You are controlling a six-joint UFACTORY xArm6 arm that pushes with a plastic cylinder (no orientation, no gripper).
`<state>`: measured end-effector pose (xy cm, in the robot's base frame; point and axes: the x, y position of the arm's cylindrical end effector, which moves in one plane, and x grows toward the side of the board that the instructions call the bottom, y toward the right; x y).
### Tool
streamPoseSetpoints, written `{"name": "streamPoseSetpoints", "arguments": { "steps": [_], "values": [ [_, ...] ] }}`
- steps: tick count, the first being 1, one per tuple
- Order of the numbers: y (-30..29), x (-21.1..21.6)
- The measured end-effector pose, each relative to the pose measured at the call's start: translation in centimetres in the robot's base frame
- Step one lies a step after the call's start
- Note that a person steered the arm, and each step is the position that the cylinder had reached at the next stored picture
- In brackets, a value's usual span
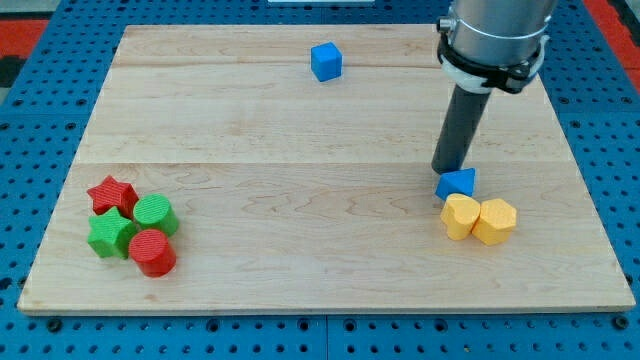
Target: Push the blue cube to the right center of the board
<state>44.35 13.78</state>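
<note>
No jaws on this rig, so nothing is held; your tip [447, 168] sits touching or just beside the top edge of a blue wedge-like block [457, 183], hard to tell which. The blue cube [326, 61] lies well apart, near the counter's [300, 250] top edge, centre. Bring the tip round to the cube's left-top side and push it rightward and down. Open room lies between cube and right centre. Keep clear of the two yellow blocks [480, 218] and stop short of the right edge.
</note>
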Motion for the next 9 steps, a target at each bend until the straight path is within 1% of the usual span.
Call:
{"name": "streamPoseSetpoints", "arguments": {
  "steps": [1, 2, 3, 4, 5, 6, 7, 8, 9],
  "values": [
    [0.4, -5.2],
    [2.2, -13.8],
    [-1.5, -20.2],
    [-10.2, -23.7],
    [-13.8, -20.3],
    [-9.9, -16.4],
    [-14.0, -15.7],
    [-18.4, -16.1],
    [-13.9, -12.1]
  ]
}}
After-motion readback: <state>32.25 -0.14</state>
